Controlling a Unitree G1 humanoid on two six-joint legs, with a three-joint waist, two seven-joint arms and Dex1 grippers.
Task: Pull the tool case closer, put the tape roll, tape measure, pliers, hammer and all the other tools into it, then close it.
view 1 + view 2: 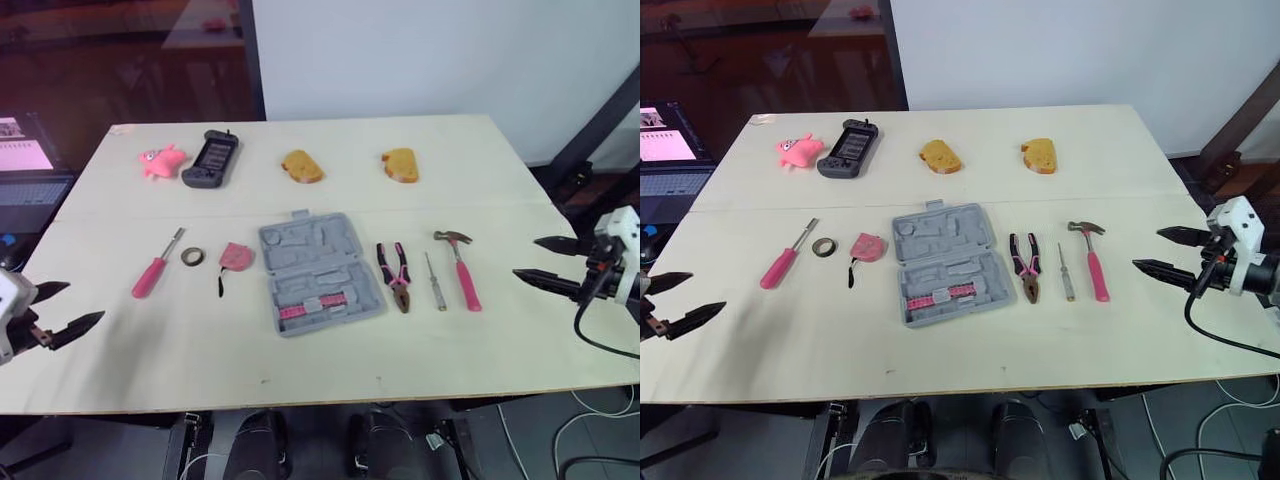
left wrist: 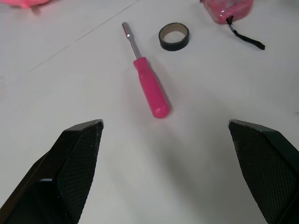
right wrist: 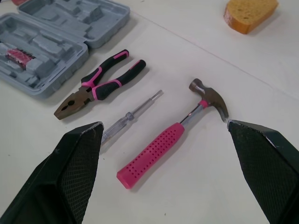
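Watching through the head camera, I take the tool case [image 1: 318, 272] as clock centre, with twelve pointing away from the robot. It lies open and slightly skewed mid-table, not yet pulled in. The tape measure [image 1: 237, 256], tape roll [image 1: 193, 257] and pink screwdriver [image 1: 155, 272] trail off toward nine. The pliers [image 1: 395, 272], slim screwdriver [image 1: 434, 282] and hammer [image 1: 462, 270] sit toward three.

My left gripper [image 1: 85, 302] hangs out at eight and my right gripper [image 1: 525, 258] at three beyond the hammer. Both have their fingers spread wide and hold nothing.

My worry is the drag. Pulled by one corner, I expect the case to pivot and shove the pliers, which lie just beside it. The hinged half might also flop over. The flat tape roll looks easy to skate sideways instead of pinching, and the slim screwdriver may roll away.
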